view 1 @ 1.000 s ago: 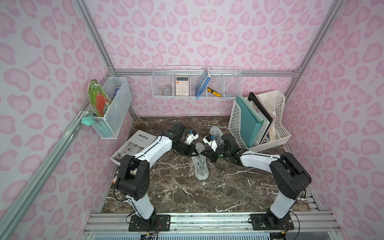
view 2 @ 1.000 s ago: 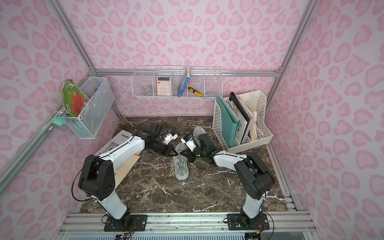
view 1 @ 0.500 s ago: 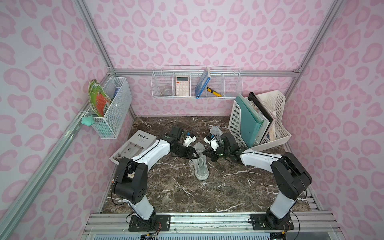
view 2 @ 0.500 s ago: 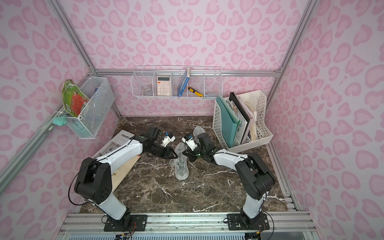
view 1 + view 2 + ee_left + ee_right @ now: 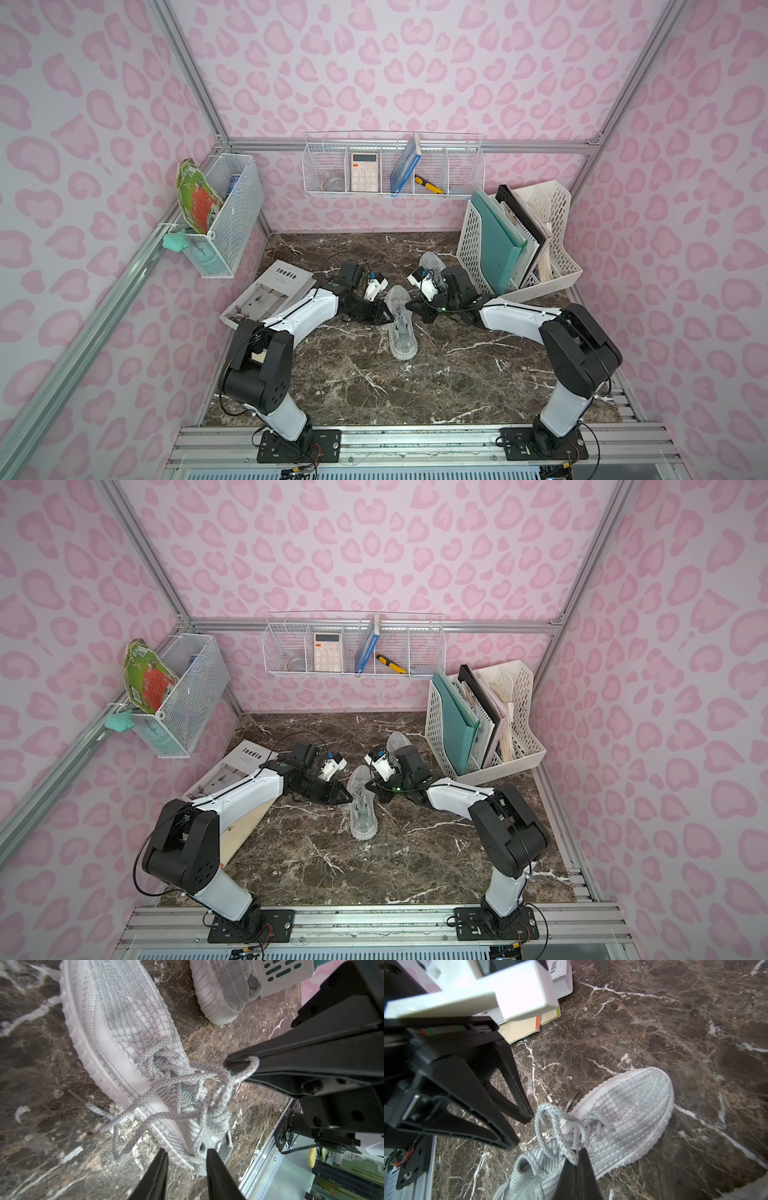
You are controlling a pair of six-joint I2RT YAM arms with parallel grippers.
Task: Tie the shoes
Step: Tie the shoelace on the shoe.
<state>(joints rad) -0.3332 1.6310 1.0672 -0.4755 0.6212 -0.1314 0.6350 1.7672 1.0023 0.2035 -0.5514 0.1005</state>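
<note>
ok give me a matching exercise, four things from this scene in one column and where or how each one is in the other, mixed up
Things
1. left gripper
2. right gripper
3. calculator
4. far shoe

Places or states
a. in the wire shelf on the back wall
b. shut on a lace loop of the near shoe
c. lying beside the white file rack
d. open, at the near shoe's collar

Pairs: 1-d, 2-b, 3-a, 4-c
</note>
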